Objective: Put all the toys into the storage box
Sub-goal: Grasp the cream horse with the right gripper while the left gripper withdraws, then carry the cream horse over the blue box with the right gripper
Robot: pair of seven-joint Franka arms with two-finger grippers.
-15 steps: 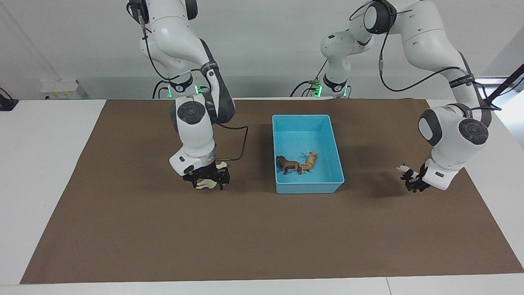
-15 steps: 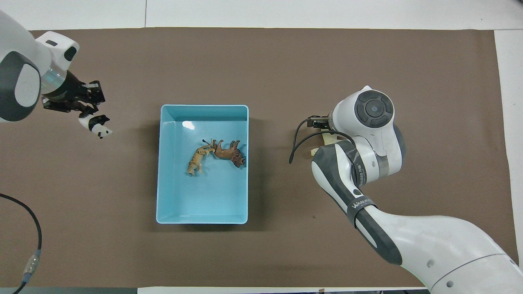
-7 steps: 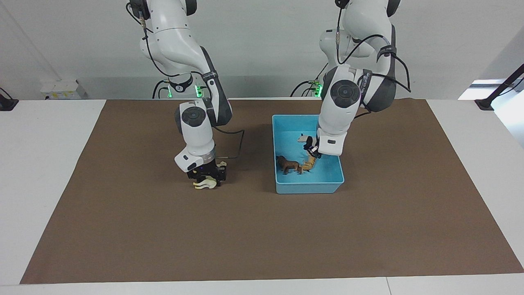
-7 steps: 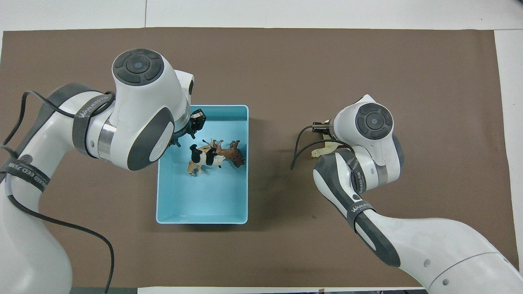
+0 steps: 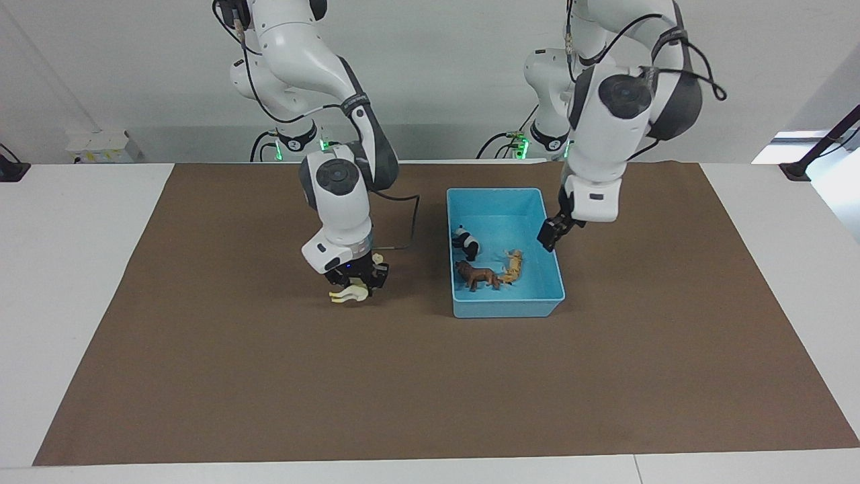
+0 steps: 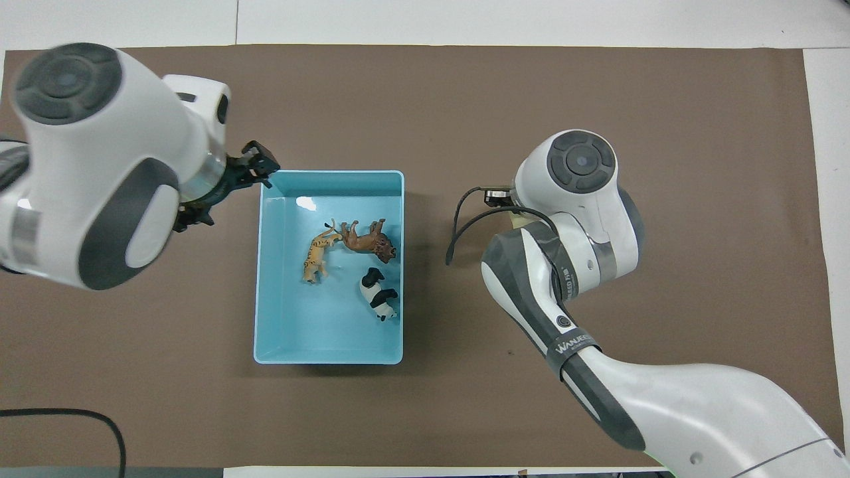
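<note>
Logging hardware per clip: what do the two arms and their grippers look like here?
Both arms have glossy white shells with dark grey joint sections and round grey caps. A dark band on the right arm's forearm carries white lettering. Thin black cables loop along both arms. The left gripper and right gripper are small, black and two-fingered, each below a white wrist block. Green lights glow at both bases.
</note>
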